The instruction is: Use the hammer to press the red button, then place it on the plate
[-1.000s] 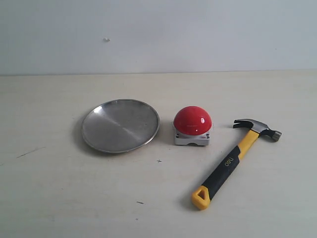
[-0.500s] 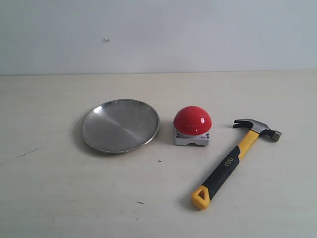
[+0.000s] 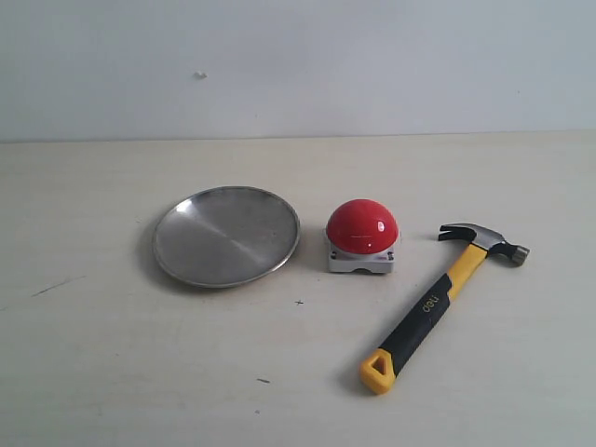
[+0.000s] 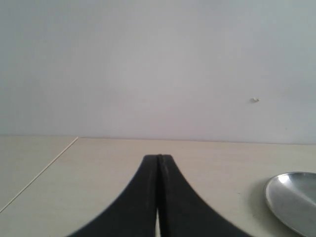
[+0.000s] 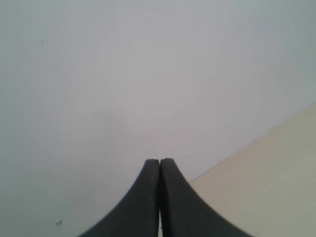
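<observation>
– Right of the red button (image 3: 362,226), the hammer (image 3: 445,303) lies flat on the table (image 3: 140,372), head far, yellow loop near. Plate (image 3: 226,236) left of the button, bare. Grippers?
– Left gripper (image 4: 158,158) and right gripper (image 5: 159,162): jaws pressed together, holding nothing, neither seen in the exterior view.
– Handling?
– Judged head-heavy, stiff; steel head will likely pull the nose down. Take the black grip mid-handle, toward the head, across its width; it looks rubbery, should not slip. Hammer sits on the right arm's side, so that claw must spread first.
</observation>
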`<state>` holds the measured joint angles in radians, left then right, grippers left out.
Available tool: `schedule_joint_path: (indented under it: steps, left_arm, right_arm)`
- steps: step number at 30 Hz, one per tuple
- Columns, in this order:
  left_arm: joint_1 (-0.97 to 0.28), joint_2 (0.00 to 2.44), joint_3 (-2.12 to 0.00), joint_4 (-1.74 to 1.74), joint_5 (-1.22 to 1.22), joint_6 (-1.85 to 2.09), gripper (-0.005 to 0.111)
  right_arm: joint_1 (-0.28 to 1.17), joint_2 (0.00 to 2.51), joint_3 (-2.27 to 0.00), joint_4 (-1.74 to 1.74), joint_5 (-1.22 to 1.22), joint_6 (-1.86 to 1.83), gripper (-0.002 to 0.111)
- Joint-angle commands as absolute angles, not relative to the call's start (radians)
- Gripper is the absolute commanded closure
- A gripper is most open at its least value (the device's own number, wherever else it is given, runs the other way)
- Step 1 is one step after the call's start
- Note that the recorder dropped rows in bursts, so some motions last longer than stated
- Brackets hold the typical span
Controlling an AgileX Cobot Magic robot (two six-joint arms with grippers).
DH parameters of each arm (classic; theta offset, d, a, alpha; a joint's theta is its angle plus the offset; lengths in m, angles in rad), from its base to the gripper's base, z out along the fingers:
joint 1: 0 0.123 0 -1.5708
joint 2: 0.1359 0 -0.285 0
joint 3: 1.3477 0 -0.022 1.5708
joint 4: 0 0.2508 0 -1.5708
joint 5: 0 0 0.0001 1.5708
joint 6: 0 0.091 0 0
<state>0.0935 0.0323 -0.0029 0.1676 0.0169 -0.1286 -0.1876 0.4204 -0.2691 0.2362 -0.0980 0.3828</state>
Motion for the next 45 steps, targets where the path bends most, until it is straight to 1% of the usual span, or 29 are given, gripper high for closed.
schedule_joint_path:
  steps: [1, 22, 29, 31, 34, 36, 41, 43, 45]
  left_arm:
    - [0.097, 0.024, 0.0, 0.169, 0.017, -0.128, 0.107]
    - [0.097, 0.024, 0.0, 0.169, 0.017, -0.128, 0.107]
    - [0.097, 0.024, 0.0, 0.169, 0.017, -0.128, 0.107]
    - [0.097, 0.024, 0.0, 0.169, 0.017, -0.128, 0.107]
    - [0.097, 0.024, 0.0, 0.169, 0.017, -0.128, 0.107]
    - [0.097, 0.024, 0.0, 0.169, 0.019, -0.128, 0.107]
    - [0.097, 0.024, 0.0, 0.169, 0.02, -0.128, 0.107]
    - [0.097, 0.024, 0.0, 0.169, 0.02, -0.128, 0.107]
    - [0.097, 0.024, 0.0, 0.169, 0.02, -0.128, 0.107]
  right_arm:
    - [-0.185, 0.424, -0.265, 0.231, -0.092, 0.334, 0.108]
    - [-0.185, 0.424, -0.265, 0.23, -0.092, 0.336, 0.108]
    - [-0.185, 0.424, -0.265, 0.29, -0.173, 0.351, 0.108]
    - [-0.185, 0.424, -0.265, 0.29, -0.13, 0.372, 0.108]
    - [-0.18, 0.446, -0.267, 0.29, -0.05, 0.512, 0.108]
    - [-0.139, 0.468, -0.298, 0.251, -0.021, 0.519, 0.108]
    - [0.024, 0.588, -0.435, 0.172, 0.007, 0.517, 0.108]
    - [0.105, 0.728, -0.538, 0.121, 0.072, 0.517, 0.108]
    - [0.155, 0.887, -0.656, 0.062, 0.212, 0.517, 0.108]
